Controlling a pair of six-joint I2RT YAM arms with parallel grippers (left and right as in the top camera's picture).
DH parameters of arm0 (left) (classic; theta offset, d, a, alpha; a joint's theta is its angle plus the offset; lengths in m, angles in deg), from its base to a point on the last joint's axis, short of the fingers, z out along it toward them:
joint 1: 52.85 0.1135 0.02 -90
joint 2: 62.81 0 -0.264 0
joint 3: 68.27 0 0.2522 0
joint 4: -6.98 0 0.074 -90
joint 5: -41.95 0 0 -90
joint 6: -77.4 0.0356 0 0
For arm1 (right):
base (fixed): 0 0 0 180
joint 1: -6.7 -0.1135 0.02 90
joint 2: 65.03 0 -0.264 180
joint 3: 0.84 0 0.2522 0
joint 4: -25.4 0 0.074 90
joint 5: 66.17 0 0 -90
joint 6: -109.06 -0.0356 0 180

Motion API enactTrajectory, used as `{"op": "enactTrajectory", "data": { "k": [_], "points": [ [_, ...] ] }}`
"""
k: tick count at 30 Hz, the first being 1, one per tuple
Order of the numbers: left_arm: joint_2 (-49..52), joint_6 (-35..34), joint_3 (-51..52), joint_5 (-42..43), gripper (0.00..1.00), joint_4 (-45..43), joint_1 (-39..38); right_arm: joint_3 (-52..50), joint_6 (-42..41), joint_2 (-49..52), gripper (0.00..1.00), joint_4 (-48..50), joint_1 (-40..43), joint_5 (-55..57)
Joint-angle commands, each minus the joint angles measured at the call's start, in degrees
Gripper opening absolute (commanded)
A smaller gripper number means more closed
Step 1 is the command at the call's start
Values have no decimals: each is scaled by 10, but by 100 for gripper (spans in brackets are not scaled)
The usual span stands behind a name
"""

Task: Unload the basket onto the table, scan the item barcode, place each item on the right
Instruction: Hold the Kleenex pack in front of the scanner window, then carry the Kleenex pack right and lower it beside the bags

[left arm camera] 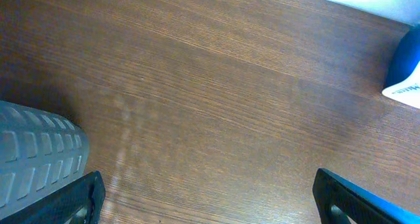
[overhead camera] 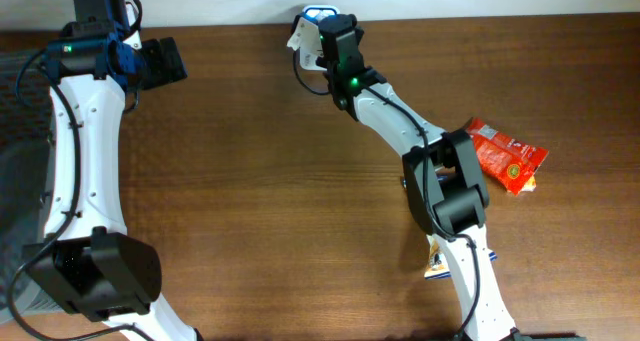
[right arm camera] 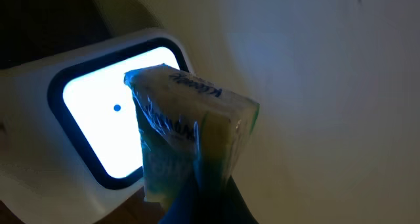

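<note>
1. Overhead view: the brown wood-grain table (overhead camera: 250,181) carried both white-and-black arms. The right gripper (overhead camera: 322,33) reached to the far edge, right up against the white plastic scanner (overhead camera: 300,33) with its blue-lit window. Its jaws were pressed together, but what they pinched could not be made out from above. The black left gripper (overhead camera: 165,61) hung over the far left of the table, well apart from the scanner, with its jaws spread. A crumpled red foil snack packet (overhead camera: 508,156) lay on the right side of the table. A small yellow, blue and white packet (overhead camera: 436,267) showed partly from under the right arm, near the front edge.

2. Left wrist view: the left gripper (left arm camera: 207,201) stood spread wide over bare wood, with its dark fingertips (left arm camera: 65,201) in the bottom corners and nothing between them. A pale grey ribbed block (left arm camera: 39,158) sat at the left edge. A blue and white object (left arm camera: 403,66) was cut off at the right edge, and I could not tell what it was.

3. Right wrist view: the right gripper (right arm camera: 197,198) pinched the lower end of a small, film-wrapped tissue pack (right arm camera: 190,132), pale on top and yellow-green below. The pack stood roughly upright, slightly tilted, in front of the scanner's glowing white window, which was framed in black and marked with a blue dot. It covered the window's right part. Whether it touched the glass could not be told.
</note>
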Motion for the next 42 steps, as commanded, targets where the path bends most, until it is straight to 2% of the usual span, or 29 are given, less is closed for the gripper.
{"op": "enactTrajectory", "data": {
  "k": [1,5,7,10,14,17,21,25,28,32,35,39,40,42],
  "points": [
    [4,-7,-10,-6,99,0,1,-2,-2,-13,4,23,-28,7],
    [4,-7,-10,-6,99,0,1,-2,-5,-50,4,23,-43,14],
    [4,-7,-10,-6,99,0,1,-2,-19,-81,4,-7,-54,41],
    [4,-7,-10,-6,99,0,1,-2,-130,-136,4,-95,-66,83],
    [4,-7,-10,-6,99,0,1,-2,-358,-236,4,-321,-71,78],
    [4,-7,-10,-6,99,0,1,-2,-433,-310,4,-511,-69,78],
    [4,-7,-10,-6,99,0,1,-2,-546,-372,4,-719,-68,78],
    [4,-7,-10,-6,99,0,1,-3,-636,-389,4,-909,-35,78],
    [4,-7,-10,-6,99,0,1,-19,-642,-386,4,-952,19,58],
    [4,-7,-10,-6,99,0,1,-59,-642,-383,4,-953,100,5],
    [4,-7,-10,-6,99,0,1,-106,-641,-377,4,-937,156,-20],
    [4,-7,-10,-6,99,0,1,-225,-633,-372,4,-876,214,-49],
    [4,-7,-10,-6,99,0,1,-246,-633,-372,8,-863,221,-49],
    [4,-7,-10,-6,99,0,1,-284,-633,-372,27,-835,236,-49]
  ]
}}
